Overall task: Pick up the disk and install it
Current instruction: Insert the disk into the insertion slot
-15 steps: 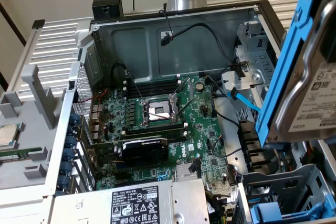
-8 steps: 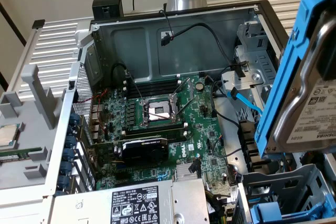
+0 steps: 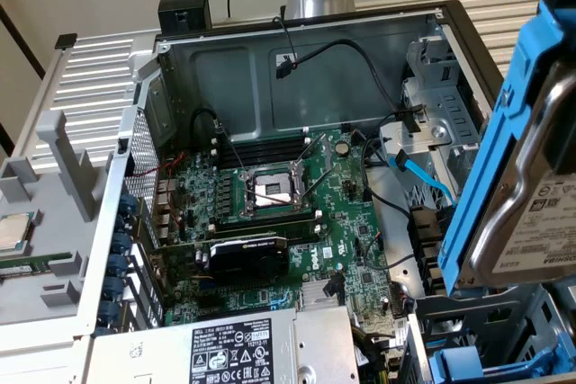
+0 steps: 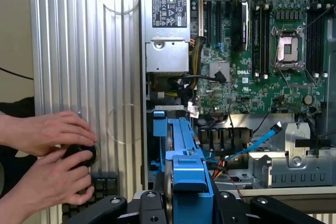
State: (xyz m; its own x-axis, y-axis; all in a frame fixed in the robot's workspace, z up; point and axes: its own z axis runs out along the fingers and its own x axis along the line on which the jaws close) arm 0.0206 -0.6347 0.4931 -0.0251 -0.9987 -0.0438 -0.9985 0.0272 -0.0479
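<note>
Disk (image 3: 538, 209), cut off on the exterior view's right, pinched by claw (image 4: 188, 203).

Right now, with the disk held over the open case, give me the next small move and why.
Probably a short, slow descent toward the blue-railed bay: the gripper holds the disk, tilted in its blue carrier, raised above the case, and a person's hands are outside it.

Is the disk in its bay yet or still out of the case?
Out. The disk, in its blue carrier, hangs tilted in the air at the exterior view's right, not seated in the case.
</note>
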